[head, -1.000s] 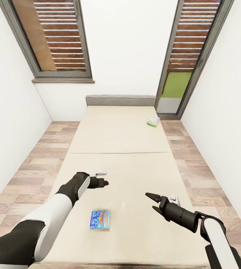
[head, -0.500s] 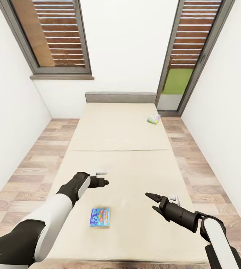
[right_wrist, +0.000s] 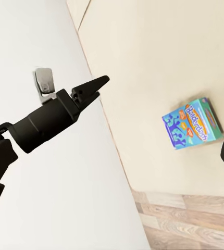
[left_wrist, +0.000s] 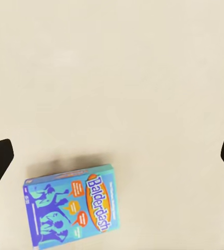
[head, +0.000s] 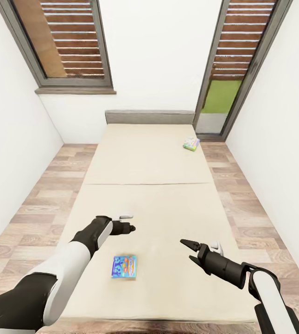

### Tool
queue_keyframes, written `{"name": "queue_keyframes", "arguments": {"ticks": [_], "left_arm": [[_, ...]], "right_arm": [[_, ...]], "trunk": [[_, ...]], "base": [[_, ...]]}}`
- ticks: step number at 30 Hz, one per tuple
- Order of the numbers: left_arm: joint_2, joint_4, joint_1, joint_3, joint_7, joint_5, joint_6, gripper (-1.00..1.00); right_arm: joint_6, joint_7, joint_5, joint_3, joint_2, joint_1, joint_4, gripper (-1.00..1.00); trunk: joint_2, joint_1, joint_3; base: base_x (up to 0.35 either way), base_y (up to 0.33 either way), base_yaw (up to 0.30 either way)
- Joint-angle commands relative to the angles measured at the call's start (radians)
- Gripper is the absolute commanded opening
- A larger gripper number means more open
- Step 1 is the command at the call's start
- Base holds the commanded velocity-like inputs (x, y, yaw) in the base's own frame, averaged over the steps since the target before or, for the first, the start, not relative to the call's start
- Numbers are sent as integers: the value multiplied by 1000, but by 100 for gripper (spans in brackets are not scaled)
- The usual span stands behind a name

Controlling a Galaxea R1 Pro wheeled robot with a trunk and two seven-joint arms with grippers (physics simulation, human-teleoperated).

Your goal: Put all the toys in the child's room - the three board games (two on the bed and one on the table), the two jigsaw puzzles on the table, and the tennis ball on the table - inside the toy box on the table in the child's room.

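Below, blue board game [head: 124,266] on bed [head: 149,162]

Near board game [head: 124,266] on bed [head: 149,195]; far board game [head: 191,144] near headboard [head: 149,117].

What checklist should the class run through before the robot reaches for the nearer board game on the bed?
1. Blue game box lies flat on the bed: ok.
2. Nothing rests on the box: ok.
3. Left gripper empty: ok.
4. Left fingers spread wider than the box, judged from the left wrist view: ok.
5. Right gripper away from the box: ok.
6. Second game box spotted near the headboard: ok.
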Motion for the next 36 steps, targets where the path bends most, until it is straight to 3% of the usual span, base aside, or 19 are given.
{"name": "queue_keyframes", "arguments": {"ticks": [1, 12, 36], "left_arm": [[1, -1, 0, -6, 4, 9, 3, 100], [-1, 2, 0, -5, 45, 12, -4, 100], [0, 3, 0, -4, 51, 13, -8, 100]], "right_arm": [[4, -6, -7, -1, 0, -1, -1, 100], [4, -7, -7, -1, 0, -1, -1, 100], [4, -8, -6, 0, 1, -1, -1, 100]], "trunk": [[-2, 0, -3], [-2, 0, -21], [-2, 0, -60]], "base": [[0, 0, 0], [0, 0, 0], [0, 0, 0]]}}
